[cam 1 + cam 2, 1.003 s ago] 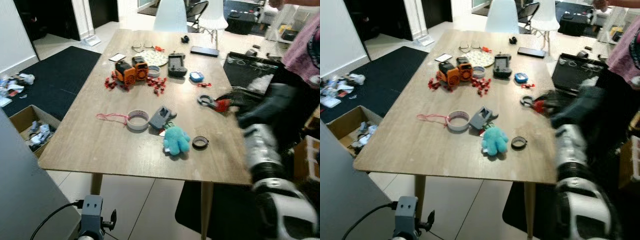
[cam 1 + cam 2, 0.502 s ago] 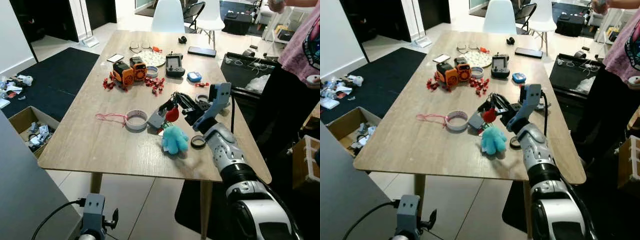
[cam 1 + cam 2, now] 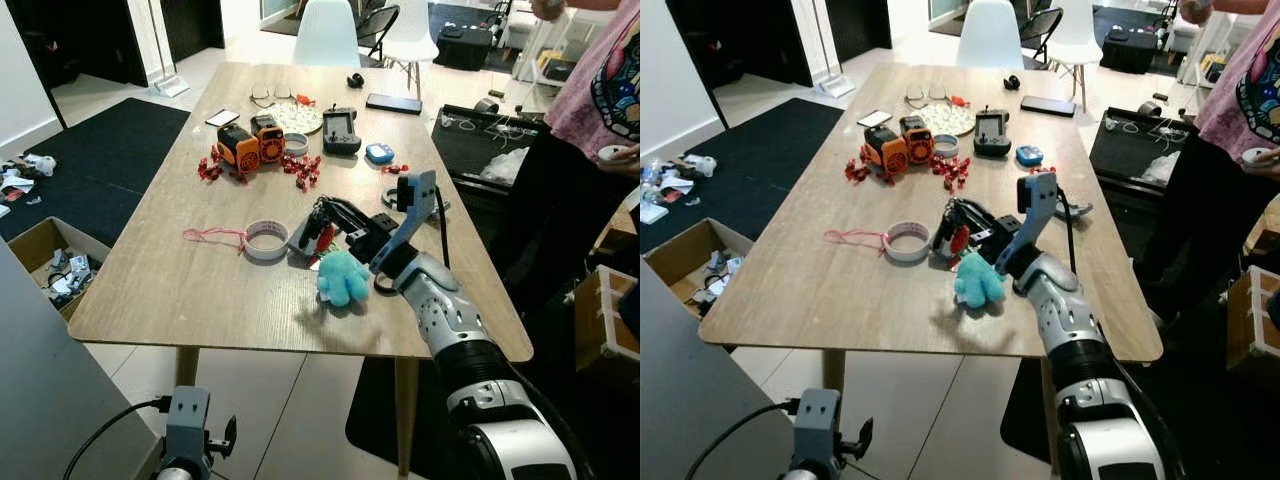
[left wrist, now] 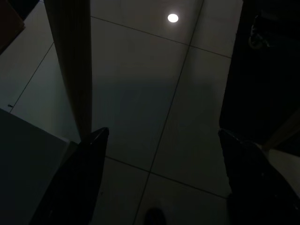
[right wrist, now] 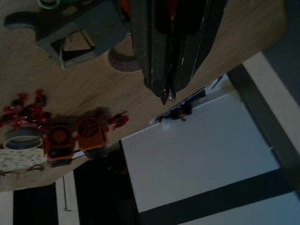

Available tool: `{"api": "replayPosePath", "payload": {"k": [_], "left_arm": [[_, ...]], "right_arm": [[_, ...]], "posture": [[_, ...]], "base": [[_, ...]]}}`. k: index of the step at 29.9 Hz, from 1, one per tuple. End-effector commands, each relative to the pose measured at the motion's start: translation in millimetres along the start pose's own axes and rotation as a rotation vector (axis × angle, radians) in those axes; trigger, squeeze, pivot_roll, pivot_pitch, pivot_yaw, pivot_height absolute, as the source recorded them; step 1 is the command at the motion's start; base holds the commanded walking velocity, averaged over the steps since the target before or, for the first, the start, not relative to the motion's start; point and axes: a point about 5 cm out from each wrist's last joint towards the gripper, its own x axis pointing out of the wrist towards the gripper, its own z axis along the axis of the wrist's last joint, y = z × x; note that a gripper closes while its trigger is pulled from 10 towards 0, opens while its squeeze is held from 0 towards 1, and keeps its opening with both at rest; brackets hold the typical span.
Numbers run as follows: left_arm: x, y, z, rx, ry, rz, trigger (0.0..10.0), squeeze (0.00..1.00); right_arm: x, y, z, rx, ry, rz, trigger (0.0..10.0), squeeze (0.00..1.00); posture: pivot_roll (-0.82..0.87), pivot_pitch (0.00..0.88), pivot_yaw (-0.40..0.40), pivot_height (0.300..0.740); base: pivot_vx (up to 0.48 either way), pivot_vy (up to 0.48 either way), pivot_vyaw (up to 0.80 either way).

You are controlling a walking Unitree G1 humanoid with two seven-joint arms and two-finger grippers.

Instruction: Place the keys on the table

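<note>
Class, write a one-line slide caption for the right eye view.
Right tool holds red-tagged keys low over the wooden table, beside a teal plush toy.

The worktop [image 3: 190, 290] was pale wood with a matt, fine-grained finish. A teal plush toy [image 3: 342, 278] looked fuzzy and soft. The tape roll [image 3: 266, 240] had a smooth, slightly shiny rim. The two orange-and-black devices were glossy plastic. The floor tiles [image 4: 154, 84] shone, mirroring a lamp. The rug [image 3: 90, 150] was dark, matt cloth.
</note>
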Motion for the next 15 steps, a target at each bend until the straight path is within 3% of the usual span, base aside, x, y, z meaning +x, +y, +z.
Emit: {"api": "replayPosePath", "payload": {"k": [1, 6, 9, 15], "left_arm": [[-1.0, -4.0, -3.4, 0.007, 0.011, -0.017, 10.0, 0.0], [-1.2, -4.2, -3.5, 0.006, 0.01, -0.015, 10.0, 0.0], [-2.8, -4.0, -5.6, 0.007, 0.015, -0.012, 10.0, 0.0], [-3.9, -4.2, -6.9, 0.009, 0.016, -0.015, 10.0, 0.0]], "right_arm": [[-2.3, 3.9, 3.0, -0.031, 0.022, 0.047, 10.0, 0.0], [-7.4, 5.9, 2.1, -0.069, 0.084, 0.088, 10.0, 0.0], [-16.5, 4.7, -9.6, -0.094, 0.206, 0.102, 10.0, 0.0], [-27.1, 3.9, -21.0, -0.118, 0.307, 0.116, 10.0, 0.0]], "posture": [[0.02, 0.058, -0.031, 0.74], [0.03, 0.06, -0.032, 0.74], [0.02, 0.064, -0.031, 0.74], [0.02, 0.07, -0.027, 0.74]], "base": [[0.0, 0.0, 0.0], [0.0, 0.0, 0.0], [0.0, 0.0, 0.0], [0.0, 0.0, 0.0]]}}
